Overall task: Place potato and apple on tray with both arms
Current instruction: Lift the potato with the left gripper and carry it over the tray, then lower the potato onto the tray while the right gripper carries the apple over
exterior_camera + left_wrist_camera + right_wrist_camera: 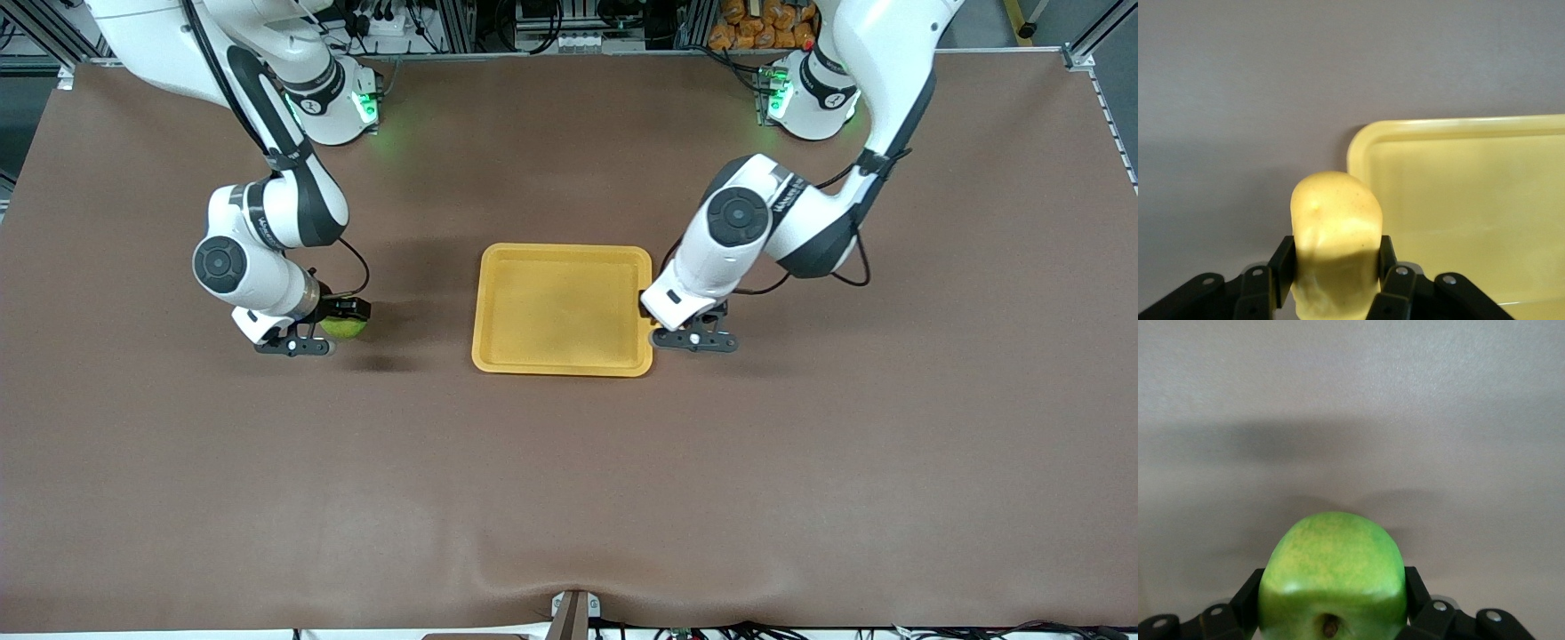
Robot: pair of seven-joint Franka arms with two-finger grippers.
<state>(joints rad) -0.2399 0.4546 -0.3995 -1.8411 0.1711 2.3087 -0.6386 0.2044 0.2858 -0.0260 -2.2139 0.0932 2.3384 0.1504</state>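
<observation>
Potato (1335,247): clamped in left end effector (648,313), at tray (562,258) rim's 3 o'clock.
Apple (1333,580): clamped in right end effector (345,313), tray's 9 o'clock.
Advice: carry both inward, release low.

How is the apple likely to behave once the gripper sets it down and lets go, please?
The apple is round and glossy, so it will probably roll or wobble when the right gripper releases it. It looks firm, keeping its shape between the fingers. On the tray, the low rim may stop it.
</observation>
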